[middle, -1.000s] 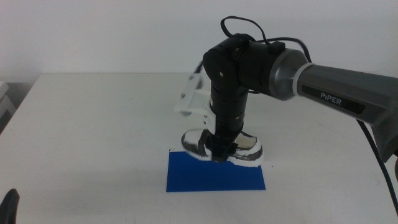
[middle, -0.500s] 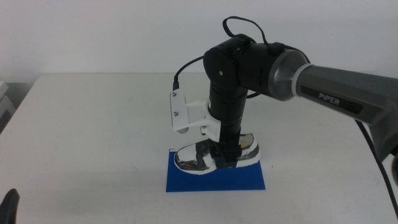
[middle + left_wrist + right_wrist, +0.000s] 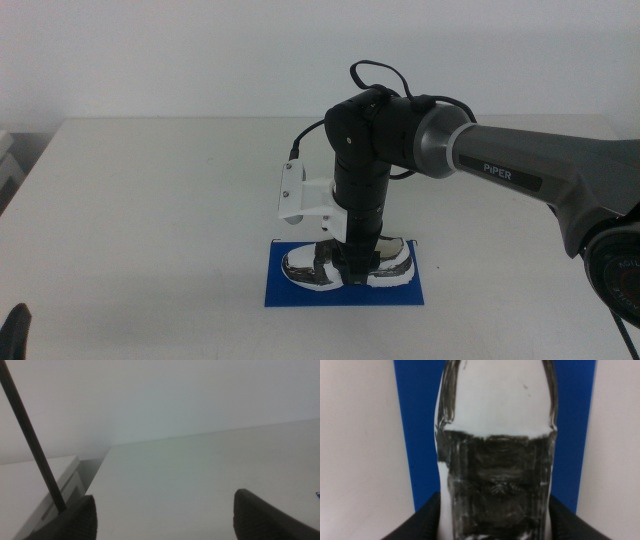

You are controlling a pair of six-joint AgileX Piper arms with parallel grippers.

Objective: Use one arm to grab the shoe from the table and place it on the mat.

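Observation:
My right arm (image 3: 520, 170) reaches down over the blue mat (image 3: 300, 292) on the white table (image 3: 150, 200). Its gripper (image 3: 352, 268) is shut on the middle of the white, black and grey shoe (image 3: 300, 265). The shoe lies level along the mat, toe to the left, with its sole at or just above the mat; I cannot tell if they touch. In the right wrist view the shoe (image 3: 495, 420) fills the space between the jaws of the gripper (image 3: 495, 527), with the mat (image 3: 415, 420) on both sides. My left gripper (image 3: 165, 510) is open and empty at the bottom left corner of the middle view (image 3: 15, 335).
The white wrist camera mount (image 3: 298, 196) sticks out to the left of the right arm. A black cable (image 3: 375, 72) loops above it. In the left wrist view a thin dark rod (image 3: 30, 440) crosses in front of a white unit (image 3: 45, 490) beside the table.
The right arm has come almost straight down with the shoe. The shoe has levelled out and the wrist has turned.

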